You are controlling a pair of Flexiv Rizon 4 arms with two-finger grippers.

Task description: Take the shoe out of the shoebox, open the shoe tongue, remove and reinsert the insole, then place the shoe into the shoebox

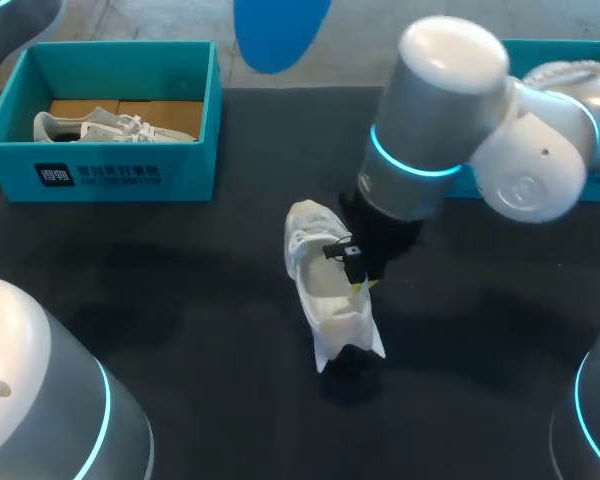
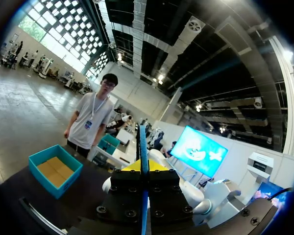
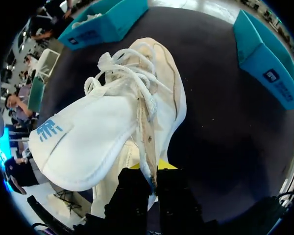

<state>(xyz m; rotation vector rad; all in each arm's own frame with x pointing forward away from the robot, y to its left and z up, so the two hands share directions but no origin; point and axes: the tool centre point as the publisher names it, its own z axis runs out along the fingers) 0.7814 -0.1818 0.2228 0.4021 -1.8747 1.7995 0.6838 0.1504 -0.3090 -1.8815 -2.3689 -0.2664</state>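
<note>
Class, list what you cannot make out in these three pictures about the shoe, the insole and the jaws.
1. Head view: the right arm hides how its jaws grip the shoe.
2. Head view: the blue insole is cut off by the top edge, its holder unseen.
3. Right wrist view: the tongue hides the shoe's inside.

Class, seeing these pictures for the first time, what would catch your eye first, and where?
The white shoe at mid-table, its upper pinched by the right gripper. Next, the blue insole held up in the left gripper, and a second shoe in the teal shoebox at the table's far left.
</note>
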